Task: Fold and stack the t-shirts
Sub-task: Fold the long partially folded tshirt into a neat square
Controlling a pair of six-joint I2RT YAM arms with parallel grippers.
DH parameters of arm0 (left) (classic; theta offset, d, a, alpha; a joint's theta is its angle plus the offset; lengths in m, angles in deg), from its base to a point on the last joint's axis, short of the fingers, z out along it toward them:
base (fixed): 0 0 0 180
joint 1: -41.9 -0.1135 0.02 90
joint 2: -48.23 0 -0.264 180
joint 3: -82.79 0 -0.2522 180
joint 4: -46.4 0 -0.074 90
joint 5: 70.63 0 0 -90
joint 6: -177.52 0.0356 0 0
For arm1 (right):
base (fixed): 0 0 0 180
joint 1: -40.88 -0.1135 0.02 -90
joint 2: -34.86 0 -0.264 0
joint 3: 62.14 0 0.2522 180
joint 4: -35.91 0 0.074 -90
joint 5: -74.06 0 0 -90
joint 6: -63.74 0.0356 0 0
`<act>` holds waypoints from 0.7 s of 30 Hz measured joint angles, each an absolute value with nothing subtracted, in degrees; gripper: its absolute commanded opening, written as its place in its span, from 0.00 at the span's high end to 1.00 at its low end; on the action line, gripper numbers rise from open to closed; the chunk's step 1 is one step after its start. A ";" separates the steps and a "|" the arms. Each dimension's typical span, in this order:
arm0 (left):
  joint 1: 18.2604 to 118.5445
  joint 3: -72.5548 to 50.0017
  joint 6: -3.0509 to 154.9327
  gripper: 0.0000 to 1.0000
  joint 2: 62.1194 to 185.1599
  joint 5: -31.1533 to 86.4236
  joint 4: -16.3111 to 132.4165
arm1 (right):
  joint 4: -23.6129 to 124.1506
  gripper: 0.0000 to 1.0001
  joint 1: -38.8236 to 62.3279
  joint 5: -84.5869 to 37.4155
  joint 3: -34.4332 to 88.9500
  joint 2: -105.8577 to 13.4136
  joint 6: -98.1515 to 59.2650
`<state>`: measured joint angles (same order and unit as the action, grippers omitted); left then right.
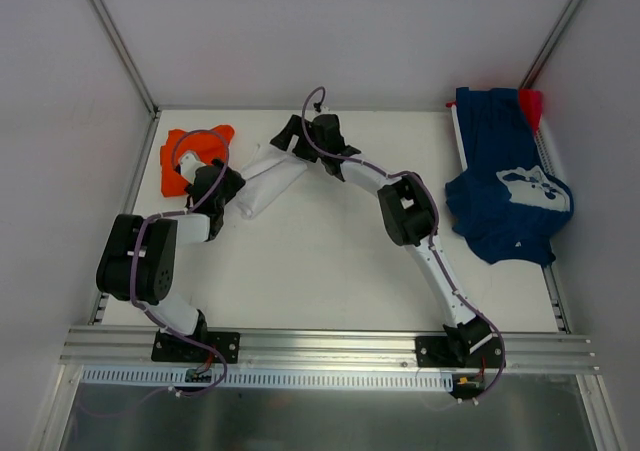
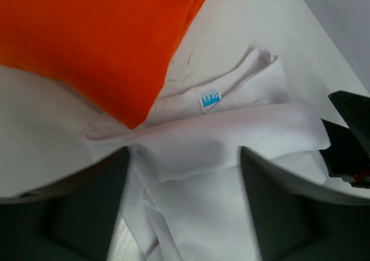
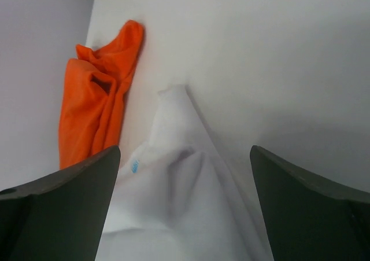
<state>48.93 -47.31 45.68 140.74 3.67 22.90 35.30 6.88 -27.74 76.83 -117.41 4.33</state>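
**A:** While both arms lean over the far left of the bench [image 1: 330, 261], where does the white shirt [image 1: 268, 181] lie?

**B:** Between the two tools, rumpled into a long slanting strip. The left tool [image 1: 228, 185] is at its near-left end and the right tool [image 1: 287, 138] at its far-right end.

**A:** Is the left tool grasping it?

**B:** No. From the left wrist, its fingers [image 2: 87, 203] stand spread apart with white cloth lying loose below the gap, so it is released. A small blue label [image 2: 210, 100] shows at the collar just ahead of it.

**A:** And the right tool?

**B:** Released too. From the right wrist, its jaws stand wide and the white cloth runs up between them to a narrow point, pinched by nothing.

**A:** Where is the orange shirt [image 1: 175, 166]?

**B:** Bunched in the far-left corner, against the side wall and just behind the left tool. From the left wrist, its edge crosses the collar end of the white one. Whether it rests on it I cannot tell.

**A:** The rest?

**B:** The navy shirt [image 1: 500, 181] lies crumpled at the right edge, white print up, well apart from both arms. The red shirt [image 1: 531, 103] peeks out just beside its far corner, mostly hidden.
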 measured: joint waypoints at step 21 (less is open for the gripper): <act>50.18 -50.98 46.66 0.01 118.82 0.87 29.92 | 31.48 0.05 6.01 -21.55 27.63 -80.69 -4.52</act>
<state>50.18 -50.98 46.66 118.82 0.87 29.92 31.48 6.01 -21.55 27.63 -80.69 -4.52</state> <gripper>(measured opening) 0.990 0.993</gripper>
